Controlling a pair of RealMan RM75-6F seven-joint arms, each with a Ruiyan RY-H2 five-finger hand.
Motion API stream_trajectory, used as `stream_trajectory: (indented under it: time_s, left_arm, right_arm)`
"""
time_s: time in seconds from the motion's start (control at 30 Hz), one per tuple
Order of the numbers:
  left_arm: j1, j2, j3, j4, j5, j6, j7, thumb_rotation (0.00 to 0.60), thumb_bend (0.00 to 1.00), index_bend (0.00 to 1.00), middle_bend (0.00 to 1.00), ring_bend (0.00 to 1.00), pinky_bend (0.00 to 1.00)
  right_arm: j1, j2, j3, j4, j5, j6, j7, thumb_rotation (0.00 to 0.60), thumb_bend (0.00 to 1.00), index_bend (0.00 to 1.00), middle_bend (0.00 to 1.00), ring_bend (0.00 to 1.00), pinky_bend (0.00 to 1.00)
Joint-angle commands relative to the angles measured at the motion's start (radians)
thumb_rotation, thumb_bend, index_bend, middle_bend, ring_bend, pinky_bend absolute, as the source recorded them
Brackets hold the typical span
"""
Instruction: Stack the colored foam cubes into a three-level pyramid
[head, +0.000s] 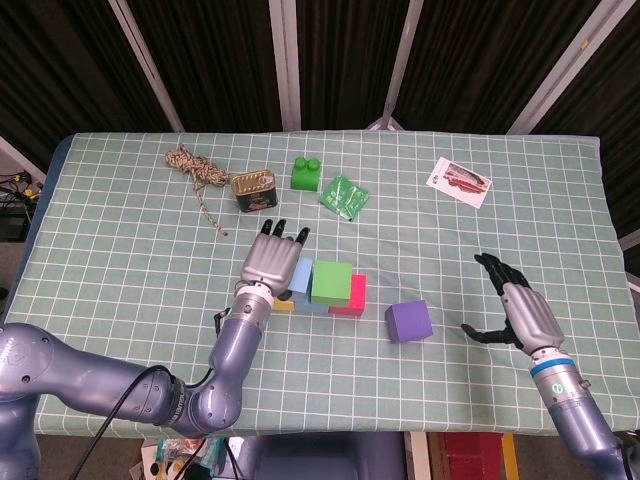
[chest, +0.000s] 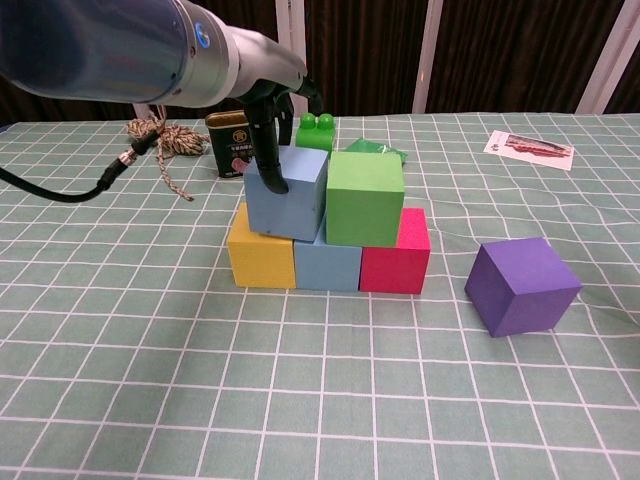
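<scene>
A yellow cube (chest: 261, 258), a light blue cube (chest: 328, 266) and a pink cube (chest: 397, 264) form the bottom row. On top sit a green cube (chest: 364, 198) and a second blue cube (chest: 288, 193), slightly tilted and touching the green one. My left hand (head: 272, 258) rests open against that upper blue cube (head: 300, 272), thumb on its front face and fingers outstretched. A purple cube (chest: 522, 285) lies alone to the right of the stack. My right hand (head: 515, 312) hovers open near the table's right front, well apart from the purple cube (head: 408, 321).
Behind the stack lie a coiled rope (head: 195, 170), a tin can (head: 253, 190), a green toy brick (head: 306, 174) and a green packet (head: 343, 196). A printed card (head: 459, 181) lies at the back right.
</scene>
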Motion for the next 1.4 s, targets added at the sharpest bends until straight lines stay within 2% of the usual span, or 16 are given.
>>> stream_trajectory:
  time_s: [0.03, 1.4]
  left_arm:
    - [-0.003, -0.001, 0.001, -0.001, -0.002, 0.005, 0.004, 0.600, 0.32, 0.09, 0.35, 0.04, 0.06]
    - [-0.016, -0.052, -0.011, 0.028, -0.008, 0.031, 0.012, 0.600, 0.32, 0.09, 0.35, 0.04, 0.06]
  right_arm:
    - [-0.001, 0.000, -0.001, -0.001, -0.002, 0.001, -0.001, 0.600, 0.24, 0.00, 0.00, 0.00, 0.00]
    - [0.005, -0.013, -0.009, 0.002, 0.005, -0.005, -0.019, 0.600, 0.24, 0.00, 0.00, 0.00, 0.00]
